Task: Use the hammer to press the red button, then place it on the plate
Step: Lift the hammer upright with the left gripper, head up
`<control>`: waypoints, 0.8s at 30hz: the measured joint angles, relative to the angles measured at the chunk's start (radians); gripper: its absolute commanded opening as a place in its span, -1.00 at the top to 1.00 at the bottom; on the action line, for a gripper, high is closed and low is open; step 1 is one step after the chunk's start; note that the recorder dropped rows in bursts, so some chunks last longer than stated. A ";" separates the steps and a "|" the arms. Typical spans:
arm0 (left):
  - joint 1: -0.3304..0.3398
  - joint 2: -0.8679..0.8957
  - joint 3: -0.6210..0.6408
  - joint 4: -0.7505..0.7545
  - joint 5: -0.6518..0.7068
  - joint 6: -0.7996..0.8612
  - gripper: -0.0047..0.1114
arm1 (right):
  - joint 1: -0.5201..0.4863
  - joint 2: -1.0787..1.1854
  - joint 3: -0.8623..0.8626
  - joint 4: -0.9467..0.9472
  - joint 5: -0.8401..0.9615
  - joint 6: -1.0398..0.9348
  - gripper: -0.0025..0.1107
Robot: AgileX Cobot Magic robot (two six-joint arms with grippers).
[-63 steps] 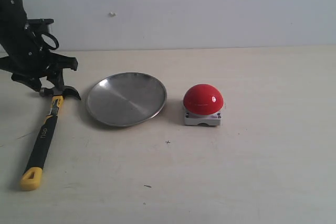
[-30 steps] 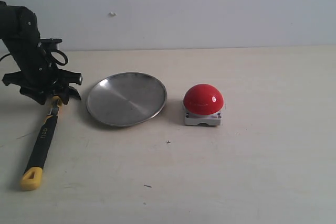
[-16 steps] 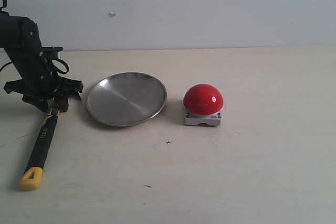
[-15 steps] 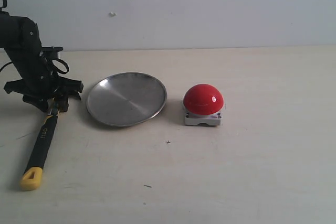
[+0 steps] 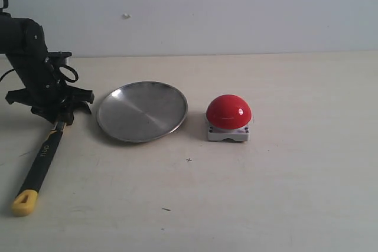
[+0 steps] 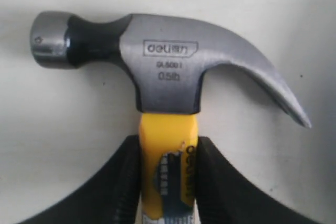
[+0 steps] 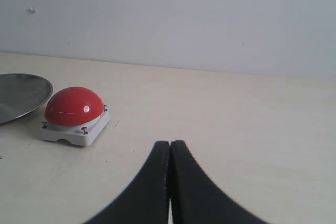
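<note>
The hammer (image 5: pixel 41 157) lies at the table's far left, its black handle running toward the front edge and ending in a yellow butt. My left gripper (image 5: pixel 59 121) is shut on the yellow neck just below the steel head (image 6: pixel 163 72), one black finger (image 6: pixel 123 182) pressed against each side; in the exterior view the arm hides the head. The silver plate (image 5: pixel 142 111) sits just right of that gripper. Farther right stands the red button (image 5: pixel 228 112) on its grey-white base, also seen as the red button (image 7: pixel 73 107). My right gripper (image 7: pixel 169 148) is shut on nothing, some way from the button.
A pale wall runs along the back of the beige table (image 5: pixel 283 193). The plate's rim (image 7: pixel 23 95) shows at the edge of the right wrist view. Small dark specks mark the tabletop near the front.
My left gripper came down over the hammer's neck and shut on it. The handle has swung, its yellow butt sliding left and toward the front edge.
</note>
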 measured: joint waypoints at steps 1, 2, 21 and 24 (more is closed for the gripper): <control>0.000 -0.002 0.000 0.000 0.005 0.004 0.92 | 0.000 0.000 0.000 0.000 0.000 0.000 0.96; 0.000 -0.006 0.000 0.002 0.006 0.006 0.92 | 0.000 0.000 0.000 0.000 0.000 0.000 0.96; 0.000 -0.416 0.277 -0.069 -0.298 0.019 0.92 | 0.000 0.000 0.000 0.000 0.000 0.000 0.96; -0.014 -0.475 0.352 -0.202 -0.356 0.083 0.92 | 0.000 0.000 0.000 0.000 0.000 0.000 0.96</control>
